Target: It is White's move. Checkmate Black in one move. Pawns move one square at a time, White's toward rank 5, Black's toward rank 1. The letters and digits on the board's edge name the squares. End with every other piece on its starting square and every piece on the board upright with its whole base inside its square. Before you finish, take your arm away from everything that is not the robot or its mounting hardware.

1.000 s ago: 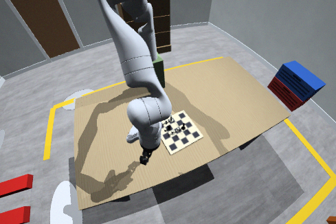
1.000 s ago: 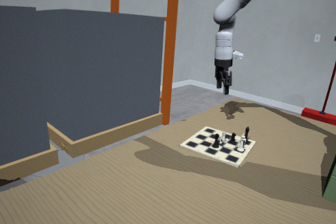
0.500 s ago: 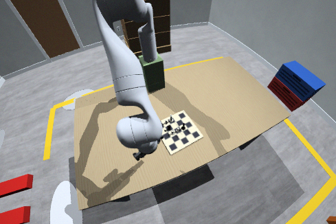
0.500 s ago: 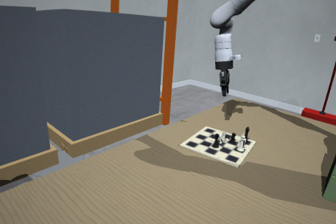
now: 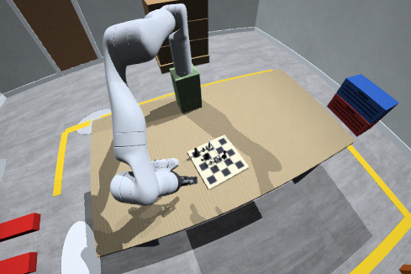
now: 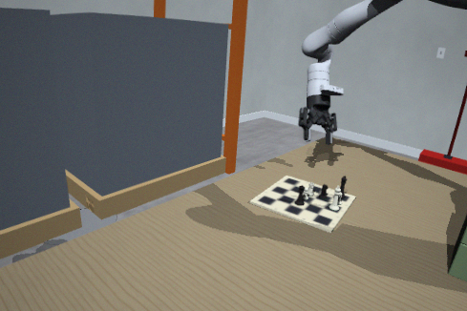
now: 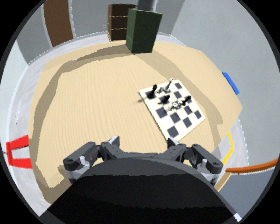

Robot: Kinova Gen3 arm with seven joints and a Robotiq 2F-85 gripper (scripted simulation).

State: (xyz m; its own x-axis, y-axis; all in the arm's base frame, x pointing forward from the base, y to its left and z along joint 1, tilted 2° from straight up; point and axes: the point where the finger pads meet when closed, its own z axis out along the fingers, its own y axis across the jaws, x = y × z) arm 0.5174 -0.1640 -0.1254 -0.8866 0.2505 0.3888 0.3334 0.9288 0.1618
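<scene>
A small chessboard lies on the tan table; it also shows in the exterior view and the wrist view. Several black and white pieces stand upright on its far rows, among them a tall black piece, a black piece and a white piece. The squares' letters are too small to read. My gripper is open and empty, high above the table and off the board's edge, beside it in the top view.
A green box carrying the arm's base stands at the table's back. A blue and red crate stack sits off the table's right. A grey wall panel and orange post stand to the left.
</scene>
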